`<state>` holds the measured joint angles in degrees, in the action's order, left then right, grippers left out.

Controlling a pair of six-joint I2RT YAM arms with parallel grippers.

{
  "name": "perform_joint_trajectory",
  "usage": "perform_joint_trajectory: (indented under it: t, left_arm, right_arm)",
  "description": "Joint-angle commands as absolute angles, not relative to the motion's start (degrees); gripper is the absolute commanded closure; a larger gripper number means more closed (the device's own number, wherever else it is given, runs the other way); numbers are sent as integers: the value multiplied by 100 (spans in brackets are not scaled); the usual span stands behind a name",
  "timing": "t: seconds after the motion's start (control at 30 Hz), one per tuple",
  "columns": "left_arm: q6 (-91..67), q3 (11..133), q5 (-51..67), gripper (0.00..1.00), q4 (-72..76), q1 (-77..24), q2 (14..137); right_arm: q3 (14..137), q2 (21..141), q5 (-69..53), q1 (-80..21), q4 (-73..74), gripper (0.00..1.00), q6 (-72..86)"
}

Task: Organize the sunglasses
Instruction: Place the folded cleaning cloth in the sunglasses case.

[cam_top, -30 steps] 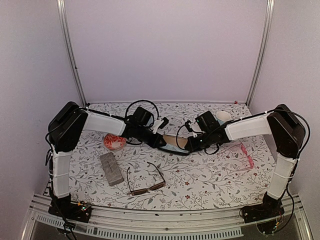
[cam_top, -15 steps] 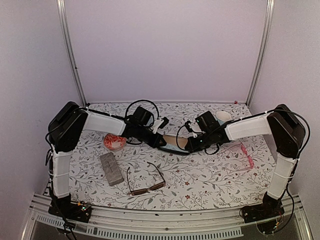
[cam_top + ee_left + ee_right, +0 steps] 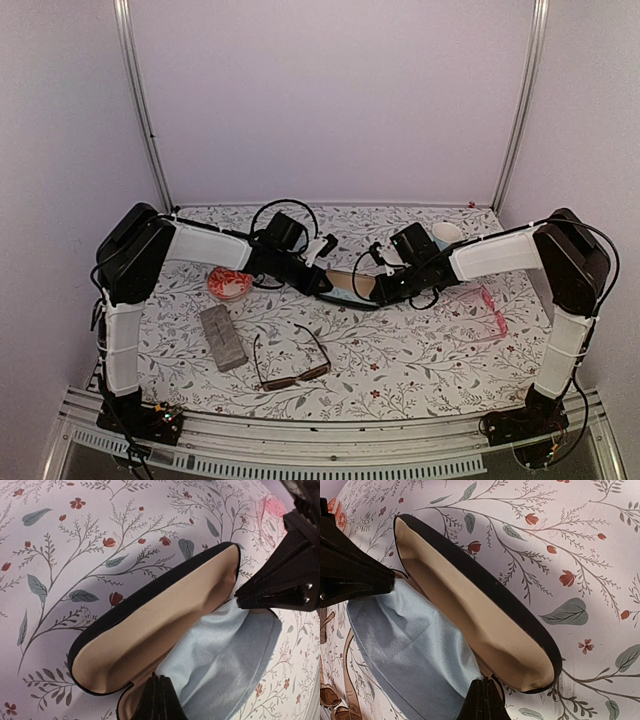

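A black oval case [image 3: 345,283] lies open in the middle of the table, its tan lining [image 3: 150,630] up and a light blue cloth [image 3: 225,650] in its lower half. My left gripper [image 3: 159,680] is shut, its tips at the case's left end. My right gripper [image 3: 484,682] is shut too, its tips at the right end by the lid [image 3: 470,610] and the cloth [image 3: 410,645]. The brown-framed sunglasses [image 3: 290,365] lie unfolded near the front. The pink-red sunglasses [image 3: 490,308] lie at the right, in front of the right forearm.
A grey rectangular case [image 3: 222,337] lies at the front left. A red and white round object [image 3: 229,284] sits under the left forearm. A white cup [image 3: 447,233] stands at the back right. Walls enclose the table on three sides.
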<state>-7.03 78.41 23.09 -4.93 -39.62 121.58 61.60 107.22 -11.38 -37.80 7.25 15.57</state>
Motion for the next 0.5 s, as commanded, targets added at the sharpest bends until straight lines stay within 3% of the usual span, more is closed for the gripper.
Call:
perform_joint_trajectory:
  t: [0.0, 0.47]
  left_arm:
    - [-611, 7984, 2309, 100, -531, -3894, 12268]
    - [-597, 7983, 2294, 100, -571, -3901, 12331]
  right_arm:
    - [6354, 10847, -1248, -3759, 793, 100, 1512]
    - [6366, 10898, -1285, -3755, 809, 100, 1494]
